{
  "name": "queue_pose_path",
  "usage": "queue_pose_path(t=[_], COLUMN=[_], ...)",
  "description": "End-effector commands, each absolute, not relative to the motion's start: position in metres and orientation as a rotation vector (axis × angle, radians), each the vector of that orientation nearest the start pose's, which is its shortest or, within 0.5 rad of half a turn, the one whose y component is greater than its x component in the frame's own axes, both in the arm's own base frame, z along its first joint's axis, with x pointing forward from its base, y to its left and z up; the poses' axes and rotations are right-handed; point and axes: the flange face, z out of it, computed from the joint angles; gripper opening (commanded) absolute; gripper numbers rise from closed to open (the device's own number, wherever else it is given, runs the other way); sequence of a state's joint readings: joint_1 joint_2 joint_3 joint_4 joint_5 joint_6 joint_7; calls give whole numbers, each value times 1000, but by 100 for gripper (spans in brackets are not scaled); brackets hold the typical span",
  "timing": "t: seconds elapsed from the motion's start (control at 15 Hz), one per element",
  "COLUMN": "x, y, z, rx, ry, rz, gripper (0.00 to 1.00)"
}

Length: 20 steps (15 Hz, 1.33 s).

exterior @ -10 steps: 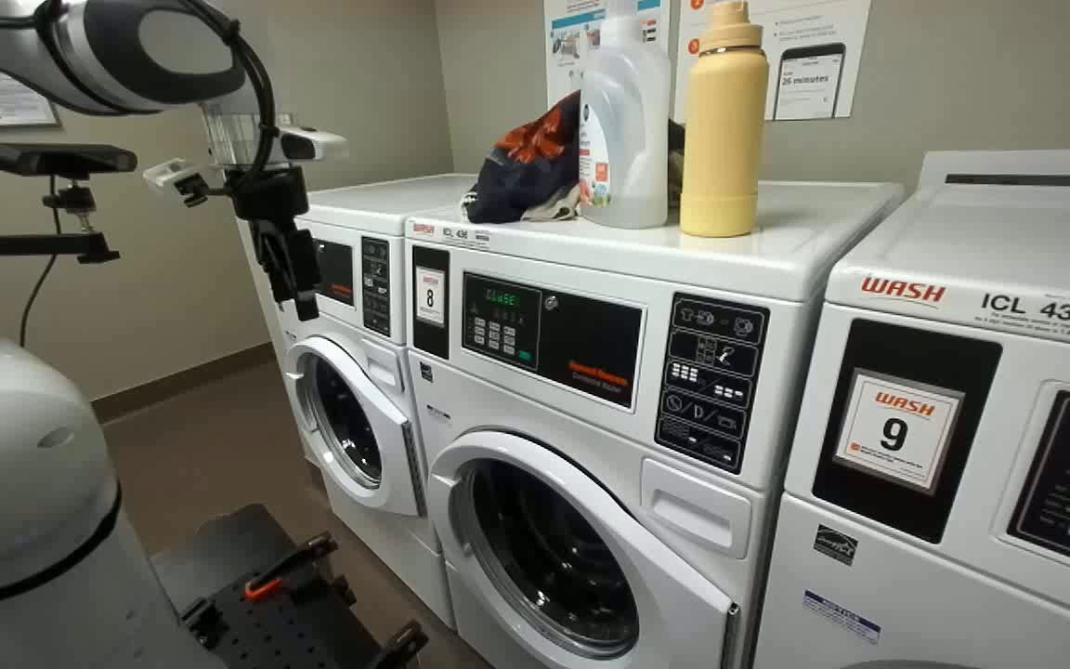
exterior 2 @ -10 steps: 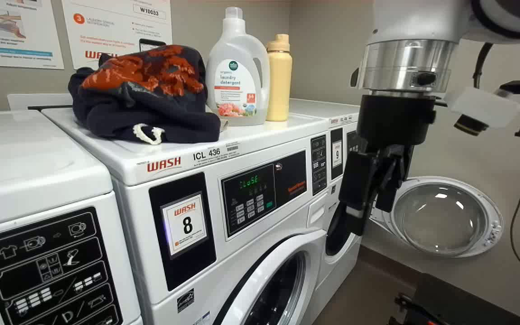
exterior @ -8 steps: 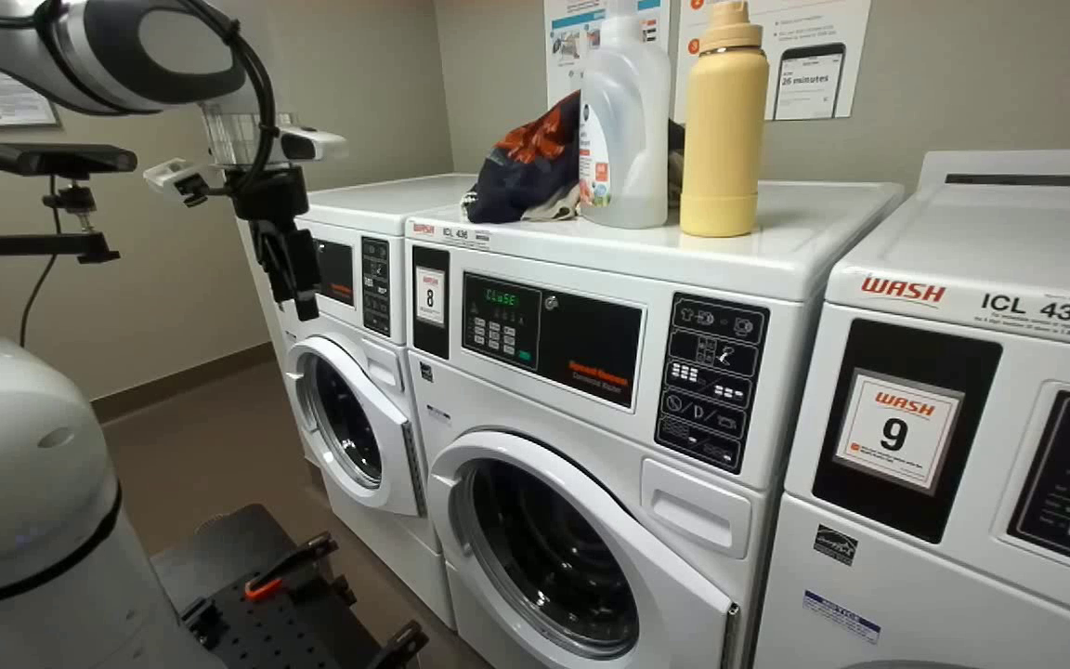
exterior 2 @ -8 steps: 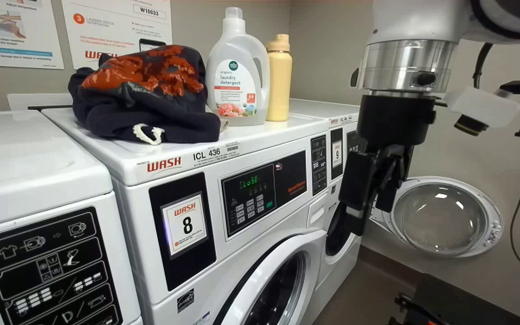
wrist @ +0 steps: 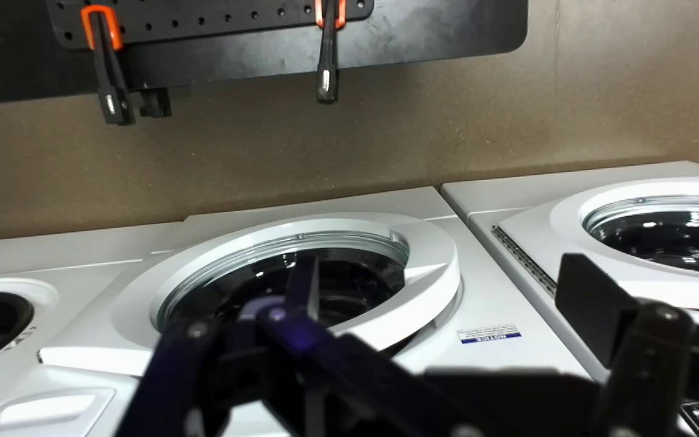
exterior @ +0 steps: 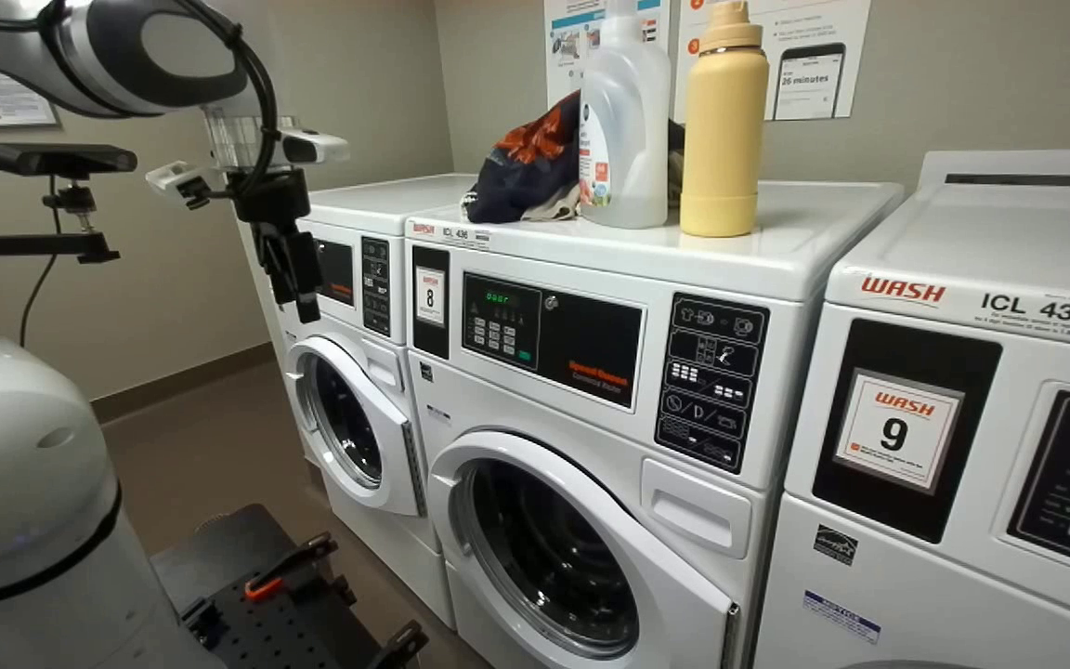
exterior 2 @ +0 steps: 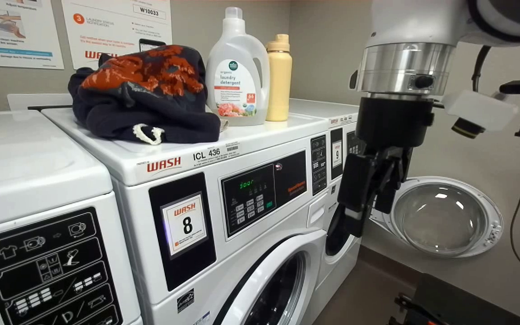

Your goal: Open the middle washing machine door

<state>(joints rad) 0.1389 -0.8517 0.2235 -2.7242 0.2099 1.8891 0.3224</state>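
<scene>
The middle washing machine (exterior: 549, 426) is white, carries an "8" sticker, and shows a lit green word on its black display; it also shows in an exterior view (exterior 2: 242, 250). Its door (exterior: 684, 595) is a round white-rimmed porthole with dark glass, also seen in an exterior view (exterior 2: 256, 284) and in the wrist view (wrist: 428, 243). A narrow dark gap shows behind the rim on its handle side; I cannot tell if it is unlatched. My gripper (exterior: 297, 305) hangs apart from the door, fingers downward (exterior 2: 370, 216). In the wrist view its fingers (wrist: 440, 279) are wide apart and empty.
The washer with the "9" sticker (exterior: 897, 432) stands beside, its glass door (exterior 2: 440, 219) swung wide open. Another washer (exterior: 391, 367) stands on the opposite side. Dark clothes (exterior 2: 142, 99), a detergent bottle (exterior 2: 237, 76) and a yellow bottle (exterior 2: 279, 81) stand on top. A black base plate has clamps (wrist: 327, 67).
The gripper has shifted slightly downward. The green display text has changed from "CLOSE" to "door". The door has not visibly moved.
</scene>
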Motion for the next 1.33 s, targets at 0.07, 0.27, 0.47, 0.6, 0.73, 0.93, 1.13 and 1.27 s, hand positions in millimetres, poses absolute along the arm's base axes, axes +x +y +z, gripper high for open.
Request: queue_pose_path(t=[0.07, 0.27, 0.47, 0.6, 0.73, 0.93, 1.13, 1.27], x=[291, 317, 337, 349, 357, 366, 374, 379], y=[111, 111, 111, 111, 111, 111, 112, 111], z=[415, 402, 383, 367, 351, 328, 307, 294], rx=[-3043, -3007, -2967, -2950, -2932, -2907, -2879, -2859], ry=[267, 355, 468, 540, 604, 682, 744, 771], rz=[-27, -88, -152, -173, -178, -180, -205, -229], gripper=[100, 100, 100, 100, 100, 100, 100, 100])
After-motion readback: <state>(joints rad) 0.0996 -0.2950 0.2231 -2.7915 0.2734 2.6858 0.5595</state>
